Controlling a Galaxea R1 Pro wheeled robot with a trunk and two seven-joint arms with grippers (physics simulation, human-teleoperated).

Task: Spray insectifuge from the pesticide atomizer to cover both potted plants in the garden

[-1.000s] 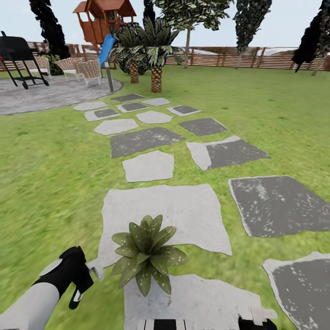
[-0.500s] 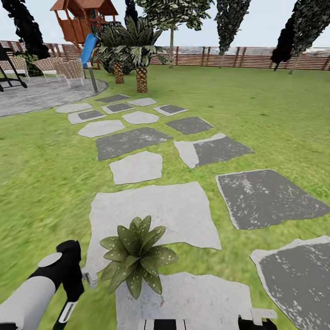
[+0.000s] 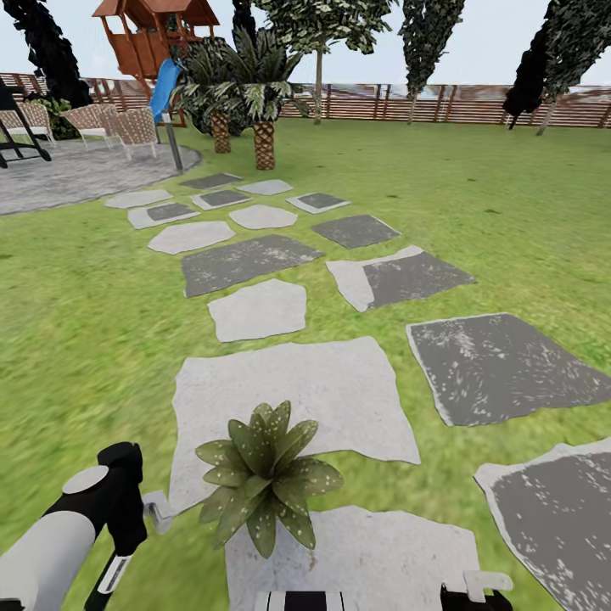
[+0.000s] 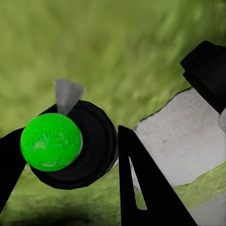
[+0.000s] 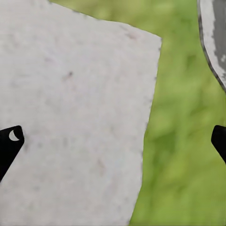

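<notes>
The pesticide atomizer, a black body with a bright green ball at its top and a grey cone nozzle, is gripped between the two dark fingers of the left gripper, which are closed against its sides. In the head view the left gripper is seen low at the near left, just beside a potted plant; whether the nozzle is aimed at the leaves cannot be told. The right gripper is held spread wide and empty, its fingertips at opposite sides of the wrist view, above the edge of a pale stepping stone where it meets the lawn.

The plant sits at the near edge of a large pale slab, between it and the next stone. The pick-up is judged done. No spray is visible, so the covering of this plant appears not yet shown, and the second plant remains to be found and treated.
</notes>
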